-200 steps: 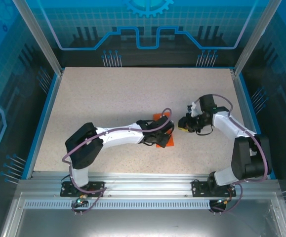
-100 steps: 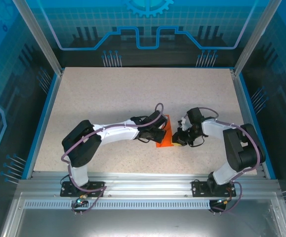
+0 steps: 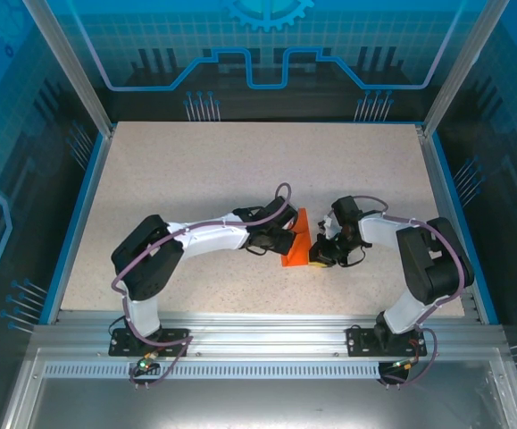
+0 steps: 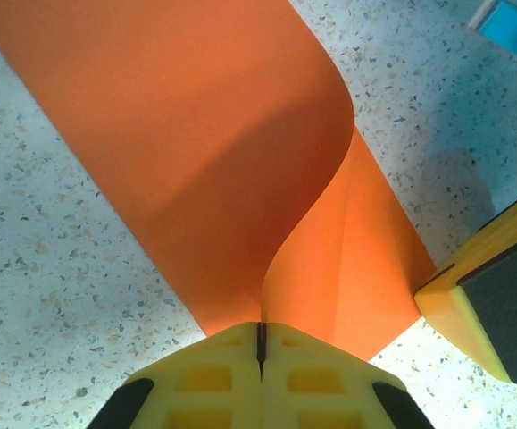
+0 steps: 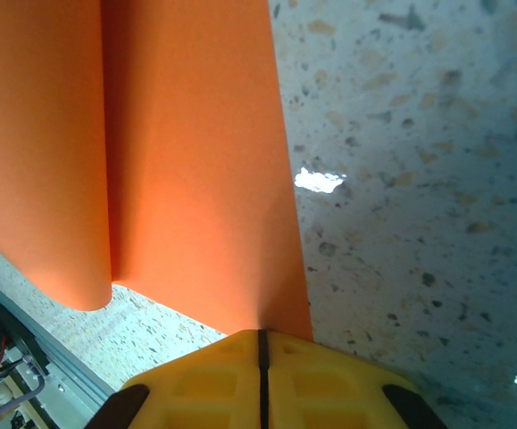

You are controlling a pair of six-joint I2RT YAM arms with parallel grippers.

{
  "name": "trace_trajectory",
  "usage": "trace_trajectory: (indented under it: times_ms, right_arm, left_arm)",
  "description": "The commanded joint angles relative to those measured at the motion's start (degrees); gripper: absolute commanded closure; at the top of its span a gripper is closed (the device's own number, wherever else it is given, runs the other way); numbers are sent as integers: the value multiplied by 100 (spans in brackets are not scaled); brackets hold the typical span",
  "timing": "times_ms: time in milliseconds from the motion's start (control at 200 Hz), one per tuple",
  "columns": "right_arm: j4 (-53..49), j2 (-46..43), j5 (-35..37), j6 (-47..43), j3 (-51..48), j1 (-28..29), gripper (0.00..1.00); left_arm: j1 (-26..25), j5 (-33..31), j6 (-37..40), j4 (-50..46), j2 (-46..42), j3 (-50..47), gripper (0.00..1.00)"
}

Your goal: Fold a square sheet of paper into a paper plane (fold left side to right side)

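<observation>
Left pincer (image 4: 260, 334) tight on curled sheet (image 4: 178, 134)

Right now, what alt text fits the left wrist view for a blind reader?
The left gripper, shut, pinches an edge of the orange square sheet of paper, which curls over itself on the speckled table. A yellow finger of the right gripper sits at the sheet's right edge.
</observation>
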Motion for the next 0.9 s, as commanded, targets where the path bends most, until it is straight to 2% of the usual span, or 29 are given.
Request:
trace_trajectory:
  times_ms: [0, 895]
  right_arm:
    - [-174, 204, 404, -53, 50, 109, 92]
    - [-316, 348, 413, -117, 151, 153, 91]
  left_arm:
    - [45, -35, 110, -164, 197, 164, 100]
    - [169, -270, 197, -313, 613, 502, 100]
